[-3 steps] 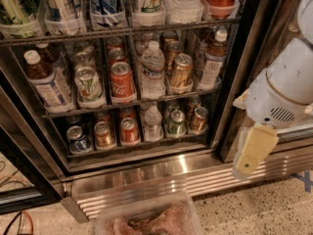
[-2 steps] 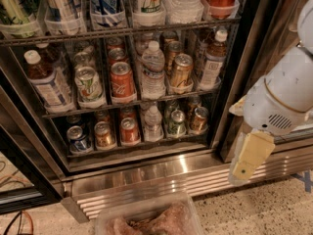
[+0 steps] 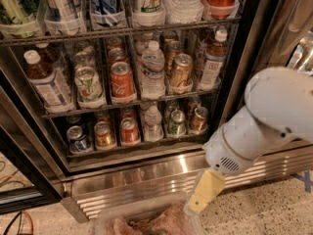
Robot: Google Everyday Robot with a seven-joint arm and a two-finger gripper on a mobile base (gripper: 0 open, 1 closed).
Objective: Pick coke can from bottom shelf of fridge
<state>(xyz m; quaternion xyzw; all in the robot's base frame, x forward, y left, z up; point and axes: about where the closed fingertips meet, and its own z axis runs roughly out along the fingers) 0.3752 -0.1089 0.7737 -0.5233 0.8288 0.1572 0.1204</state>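
Observation:
The fridge stands open in front of me. On its bottom shelf the red coke can stands upright, third from the left. It is between a gold-brown can and a small water bottle. A blue-and-silver can stands at the far left of that shelf. My gripper hangs below the white arm housing at the lower right. It is in front of the fridge's ribbed steel base, outside the fridge, well right of and below the coke can.
A second red can stands on the middle rack among bottles and cans. A green can and a brown can fill the right of the bottom shelf. A clear plastic bin sits at the bottom edge. The open door frame is at the left.
The arm and gripper have moved left and downward, from beside the fridge's right door post to in front of the steel base. The cans have not moved.

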